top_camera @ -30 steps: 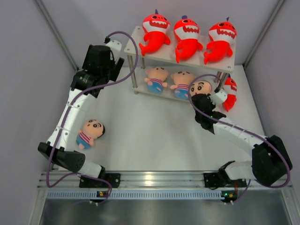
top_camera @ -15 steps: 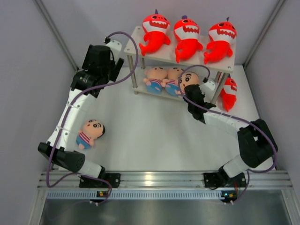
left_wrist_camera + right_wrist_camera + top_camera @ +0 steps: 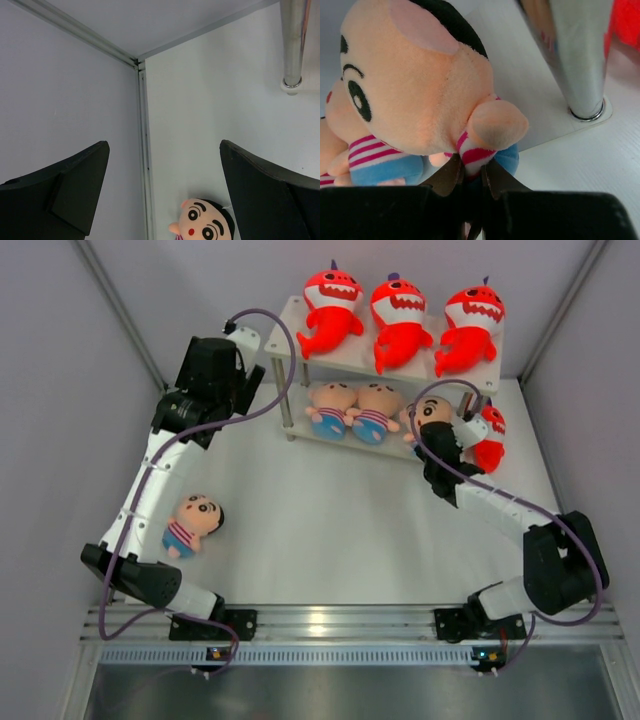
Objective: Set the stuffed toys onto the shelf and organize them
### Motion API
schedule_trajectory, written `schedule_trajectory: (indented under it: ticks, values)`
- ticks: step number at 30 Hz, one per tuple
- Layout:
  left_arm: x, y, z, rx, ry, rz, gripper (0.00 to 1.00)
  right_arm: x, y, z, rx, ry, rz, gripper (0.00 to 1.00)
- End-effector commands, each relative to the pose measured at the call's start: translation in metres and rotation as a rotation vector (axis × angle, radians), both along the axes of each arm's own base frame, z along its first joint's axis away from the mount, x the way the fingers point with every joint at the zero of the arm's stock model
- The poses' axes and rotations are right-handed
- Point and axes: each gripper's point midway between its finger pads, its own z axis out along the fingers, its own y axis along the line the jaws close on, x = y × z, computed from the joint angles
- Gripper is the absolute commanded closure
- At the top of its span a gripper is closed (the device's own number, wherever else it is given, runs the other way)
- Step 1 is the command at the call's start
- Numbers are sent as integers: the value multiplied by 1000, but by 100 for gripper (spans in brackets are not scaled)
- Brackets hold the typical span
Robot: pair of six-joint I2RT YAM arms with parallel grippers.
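Three sharks fill the shelf's top tier, two dolls sit below, the right gripper pinches a third doll at the lower right end, leaving a loose doll (near left; left gripper gapes empty) and a fourth shark beside the shelf.

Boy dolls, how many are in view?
4 dolls. Two lie side by side on the shelf's lower board, one is held in the right claw at that board's right end, one lies on the table near the left arm. The top board may hide more.
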Motion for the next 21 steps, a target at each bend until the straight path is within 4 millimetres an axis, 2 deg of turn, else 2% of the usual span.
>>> schedule_trajectory:
  ticks: [1,5,11,12,15,21]
  values:
    - [-11,7,15,-4,-42,8,2,12,2,13,28,-67,12,100]
    - [-11,8,15,-2,-40,9,2,16,5,12,40,-76,6,94]
    - [-15,10,17,2,-42,12,2,22,-4,7,14,-64,-51,82]
    - [-15,10,17,3,-43,11,2,24,-5,5,12,-54,-57,71]
    - [-18,11,18,3,-43,10,2,26,-7,2,23,-45,-72,51]
    - [-17,9,16,2,-38,4,2,25,-7,0,4,-29,-65,45]
